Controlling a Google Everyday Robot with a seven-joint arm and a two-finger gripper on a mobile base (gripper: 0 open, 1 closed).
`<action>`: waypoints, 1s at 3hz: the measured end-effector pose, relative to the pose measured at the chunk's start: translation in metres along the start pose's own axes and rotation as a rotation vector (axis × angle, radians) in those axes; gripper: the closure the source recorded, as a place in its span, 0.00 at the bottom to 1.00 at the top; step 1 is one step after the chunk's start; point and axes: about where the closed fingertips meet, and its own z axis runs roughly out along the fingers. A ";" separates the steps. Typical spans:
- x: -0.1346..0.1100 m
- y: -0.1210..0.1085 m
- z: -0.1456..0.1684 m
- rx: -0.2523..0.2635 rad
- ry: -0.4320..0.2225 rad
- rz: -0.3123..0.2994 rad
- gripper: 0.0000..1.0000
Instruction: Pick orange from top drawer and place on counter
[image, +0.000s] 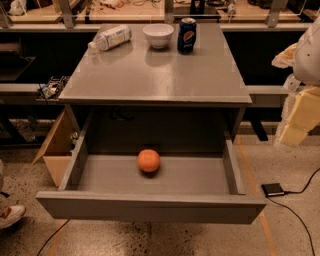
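- Speckled workshop floor beneath a grey cabinet.
- Small round matte orange (149, 160): lies loose, mid-floor of the open, wide, shallow grey metal top drawer (150, 207), clear of its walls.
- Judged light, firm and prone to roll; take it across its girth from above.
- Flat grey counter (155, 75): directly above the drawer.
- Cream gripper (295, 127): far right, well apart from the orange; whether wide or closed cannot be told.

Grey tabletop (160, 75): plastic bottle (111, 37) on its side back-left, white bowl (158, 35) back-centre, blue soda can (187, 35) upright just right of it. Off to the right, apart from it: pincer (296, 117), at view edge.
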 end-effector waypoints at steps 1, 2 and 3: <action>0.000 0.000 0.000 0.000 0.000 0.000 0.00; -0.014 0.001 0.028 -0.050 -0.054 0.024 0.00; -0.031 0.003 0.066 -0.101 -0.113 0.079 0.00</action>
